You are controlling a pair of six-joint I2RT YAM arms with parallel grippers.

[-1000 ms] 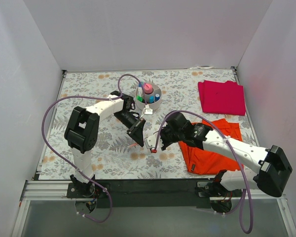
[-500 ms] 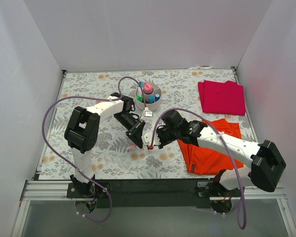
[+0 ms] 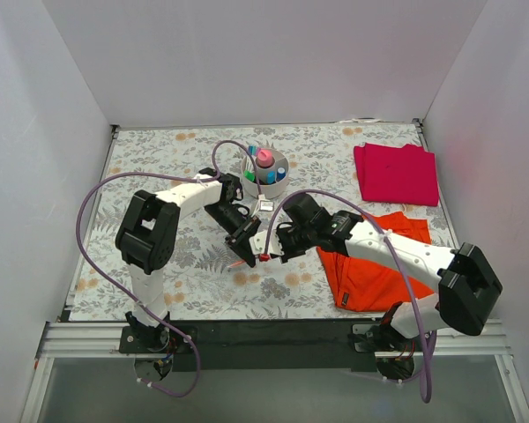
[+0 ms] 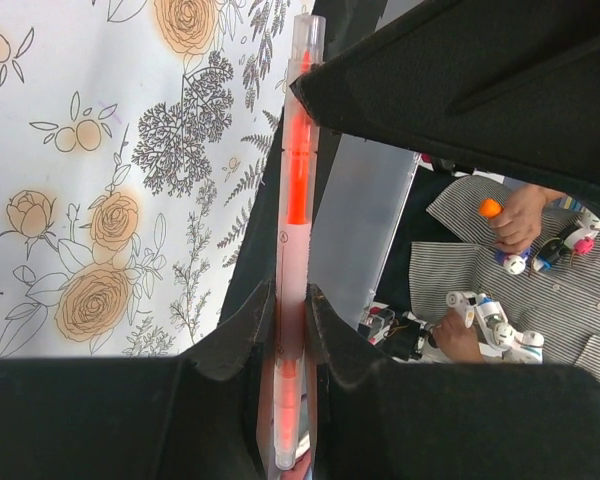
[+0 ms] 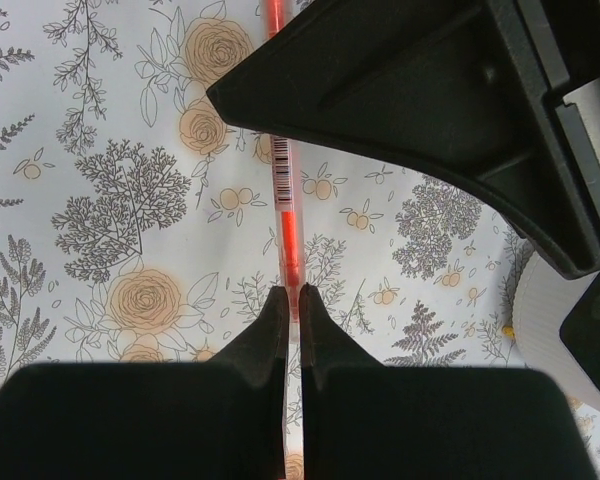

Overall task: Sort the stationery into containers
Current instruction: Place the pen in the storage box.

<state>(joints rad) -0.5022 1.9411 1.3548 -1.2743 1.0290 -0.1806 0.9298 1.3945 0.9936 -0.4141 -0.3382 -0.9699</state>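
An orange-pink pen (image 4: pixel 298 180) is held between both grippers above the floral mat. My left gripper (image 4: pixel 291 300) is shut on the pen's lower barrel; it shows in the top view (image 3: pixel 244 238) just in front of the bowl. My right gripper (image 5: pixel 290 300) is shut on the pen's (image 5: pixel 285 200) thin end, and in the top view (image 3: pixel 264 253) it meets the left gripper tip to tip. The round off-white bowl (image 3: pixel 280 184) holds a pink-capped bottle (image 3: pixel 264 159) and markers with blue and green caps.
An orange cloth (image 3: pixel 379 269) lies under my right forearm and a magenta cloth (image 3: pixel 397 172) lies at the back right. White walls close in the mat. The bowl's rim (image 5: pixel 560 320) shows at the right of the right wrist view.
My right gripper has barely moved and still grips the pen's end. The left gripper has shifted slightly, still holding the pen.
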